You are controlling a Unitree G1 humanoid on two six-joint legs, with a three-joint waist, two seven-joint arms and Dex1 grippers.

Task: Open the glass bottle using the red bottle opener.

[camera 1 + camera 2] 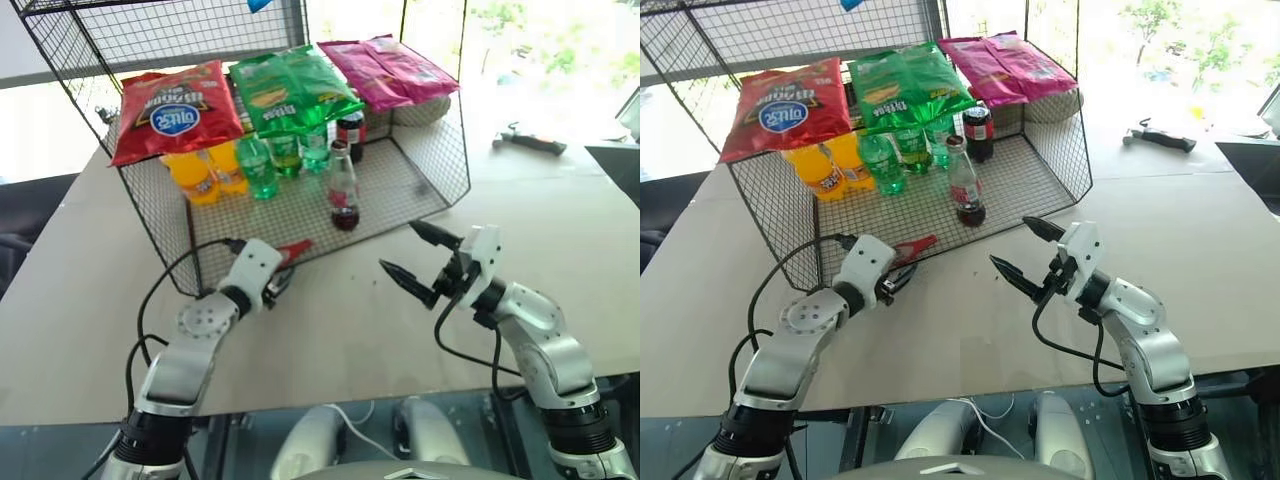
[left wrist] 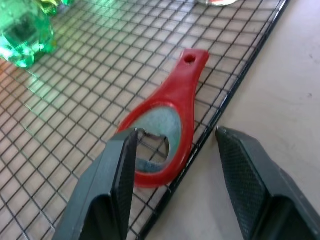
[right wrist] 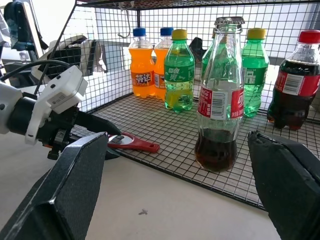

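The left gripper (image 1: 281, 281) sits at the front edge of the wire rack (image 1: 420, 190), its fingers apart on either side of the ring head of the red bottle opener (image 2: 167, 120), not yet closed on it. The opener lies flat on the mesh at that edge, handle pointing further in toward the bottles. To the right of it, a little deeper in the rack, the glass bottle (image 3: 220, 95) stands upright with its cap on and dark liquid in the lower part. Further right, the right gripper (image 1: 1025, 248) hangs above the table in front of the rack, its fingers spread wide and empty, aimed toward the bottle.

The likely trouble is the pickup: the opener is thin and flat, so a finger could catch in the mesh or on the rim wire, or the close could push the opener aside instead of lifting it. A grip on the ring head alone may also let it swivel. Later, levering the cap with the bottle unsteadied could tip it over.

Behind the glass bottle stand orange bottles (image 1: 205, 172), green bottles (image 1: 275, 160) and a dark bottle (image 1: 351, 132), close enough to be knocked. Snack bags (image 1: 285, 85) lie on top of the rack, and its top and wire sides limit reach from above and the sides.
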